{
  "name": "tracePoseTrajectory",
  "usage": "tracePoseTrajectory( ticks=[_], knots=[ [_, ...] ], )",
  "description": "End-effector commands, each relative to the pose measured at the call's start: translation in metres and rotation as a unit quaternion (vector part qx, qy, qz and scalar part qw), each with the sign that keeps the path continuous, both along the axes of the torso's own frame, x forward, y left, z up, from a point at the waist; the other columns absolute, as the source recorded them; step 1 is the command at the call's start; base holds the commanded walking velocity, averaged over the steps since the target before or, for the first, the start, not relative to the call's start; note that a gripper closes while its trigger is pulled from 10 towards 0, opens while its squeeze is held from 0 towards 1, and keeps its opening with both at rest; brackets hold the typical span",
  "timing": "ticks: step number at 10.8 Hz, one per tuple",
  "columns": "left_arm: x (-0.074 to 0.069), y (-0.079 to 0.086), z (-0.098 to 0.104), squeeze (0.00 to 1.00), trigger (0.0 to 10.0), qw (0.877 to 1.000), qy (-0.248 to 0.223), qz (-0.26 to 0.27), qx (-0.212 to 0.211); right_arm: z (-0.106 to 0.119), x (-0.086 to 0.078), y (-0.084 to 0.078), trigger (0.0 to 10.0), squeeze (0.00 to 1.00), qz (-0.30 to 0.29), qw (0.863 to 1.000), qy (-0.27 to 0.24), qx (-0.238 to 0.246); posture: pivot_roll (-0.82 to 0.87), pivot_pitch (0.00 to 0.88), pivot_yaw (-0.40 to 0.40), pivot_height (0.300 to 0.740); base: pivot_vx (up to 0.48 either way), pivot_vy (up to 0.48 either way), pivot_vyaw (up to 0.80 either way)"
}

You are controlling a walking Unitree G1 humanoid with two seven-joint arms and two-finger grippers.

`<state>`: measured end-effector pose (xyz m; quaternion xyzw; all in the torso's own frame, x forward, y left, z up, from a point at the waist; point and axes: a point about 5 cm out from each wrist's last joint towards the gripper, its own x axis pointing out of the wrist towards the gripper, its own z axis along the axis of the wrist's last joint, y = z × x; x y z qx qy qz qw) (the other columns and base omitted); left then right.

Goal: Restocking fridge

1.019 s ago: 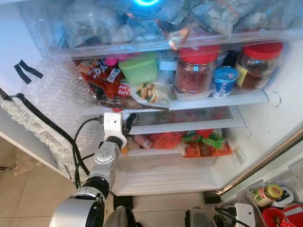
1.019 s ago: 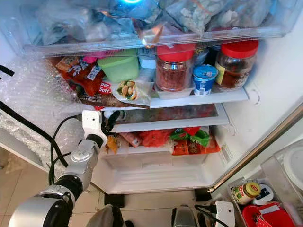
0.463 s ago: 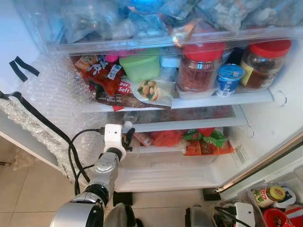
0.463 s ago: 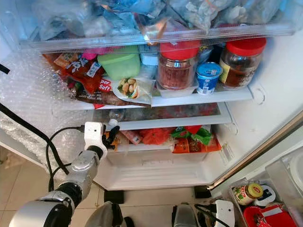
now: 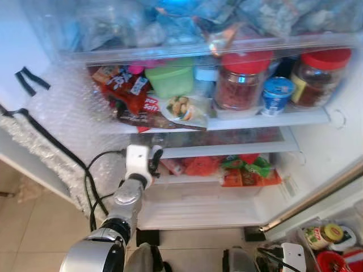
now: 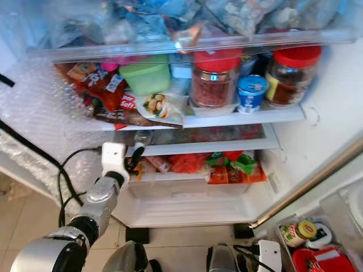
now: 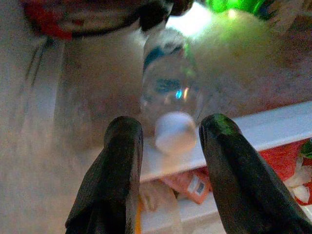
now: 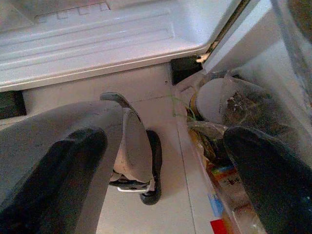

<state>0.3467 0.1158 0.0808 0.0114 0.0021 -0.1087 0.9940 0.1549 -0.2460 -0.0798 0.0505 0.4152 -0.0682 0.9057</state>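
A clear plastic bottle (image 7: 170,92) with a white cap lies on its side on the fridge's middle shelf (image 5: 227,149), cap towards me. My left gripper (image 7: 168,129) is open just in front of that cap, one black finger (image 7: 114,165) on each side and neither touching it. In the eye views the left gripper (image 5: 153,159) sits at the left end of that shelf's front edge. My right gripper (image 8: 165,141) hangs open low over the floor, beside a bin of groceries.
The upper shelf holds two red-lidded jars (image 5: 237,82), a green tub (image 5: 168,79), a blue-lidded cup (image 5: 277,93) and snack packets (image 5: 127,93). Red and green packets (image 5: 244,169) fill the drawer. Bubble wrap (image 5: 62,119) lines the left wall. A grocery bin (image 5: 323,243) stands at lower right.
My left gripper has drawn back and down a little from the middle shelf's edge. The bottle stays lying there. The camera has shifted slightly.
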Motion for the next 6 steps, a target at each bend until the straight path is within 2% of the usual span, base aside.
tracePoseTrajectory(
  ticks=[1,2,4,5,6],
  knots=[
    [0.002,-0.004,0.010,0.00,10.0,0.999,-0.035,-0.029,0.029,-0.002,-0.006,-0.001,10.0,0.00,-0.004,1.000,0.006,-0.001,-0.19,0.136,0.081,0.651,0.000,0.000,0.00],
    [0.002,-0.012,0.014,0.00,10.0,0.996,-0.046,-0.069,0.035,-0.002,-0.006,-0.001,10.0,0.00,-0.004,1.000,0.006,-0.001,-0.18,0.136,0.082,0.651,0.000,0.000,0.00],
    [-0.002,-0.022,0.011,0.00,10.0,0.988,-0.038,-0.136,0.058,-0.002,-0.006,-0.001,10.0,0.00,-0.003,1.000,0.006,-0.001,-0.18,0.136,0.084,0.651,0.000,0.000,0.00],
    [-0.003,-0.025,0.006,0.00,10.0,0.986,-0.016,-0.155,0.060,-0.002,-0.006,-0.001,10.0,0.00,-0.004,1.000,0.006,-0.001,-0.18,0.137,0.086,0.651,0.000,0.000,0.00],
    [-0.003,-0.023,0.003,0.00,10.0,0.987,-0.001,-0.151,0.060,-0.002,-0.005,-0.001,10.0,0.00,-0.003,1.000,0.006,-0.001,-0.18,0.137,0.086,0.651,0.000,0.000,0.00]
  ],
)
